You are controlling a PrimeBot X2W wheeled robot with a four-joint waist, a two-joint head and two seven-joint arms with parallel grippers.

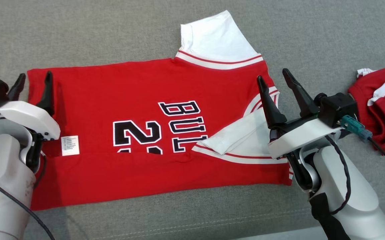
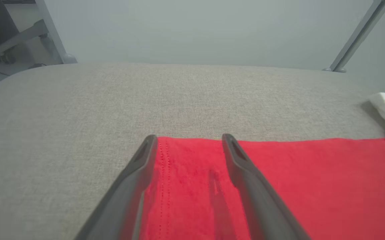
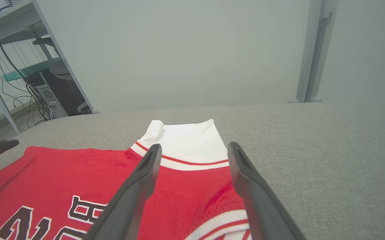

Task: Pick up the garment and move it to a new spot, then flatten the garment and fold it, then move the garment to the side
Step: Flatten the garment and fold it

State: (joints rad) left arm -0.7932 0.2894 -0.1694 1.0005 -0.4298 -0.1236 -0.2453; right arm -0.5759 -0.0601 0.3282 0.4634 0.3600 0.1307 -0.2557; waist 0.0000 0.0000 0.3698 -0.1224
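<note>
Left gripper (image 1: pixel 35 75) and right gripper (image 1: pixel 272 74) overhang garment (image 1: pixel 129 86) lying crosswise, collar (image 1: pixel 251 108) rightward.

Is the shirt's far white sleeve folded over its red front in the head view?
No, the far white sleeve lies spread on the grey cushion, beyond the red shirt's edge.

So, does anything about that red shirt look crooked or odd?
Slightly. The red jersey is only half tidied: one white sleeve is folded in over the red, while the other white sleeve sticks out past the far edge. The near flap covers part of the black lettering, with a care label showing.
</note>
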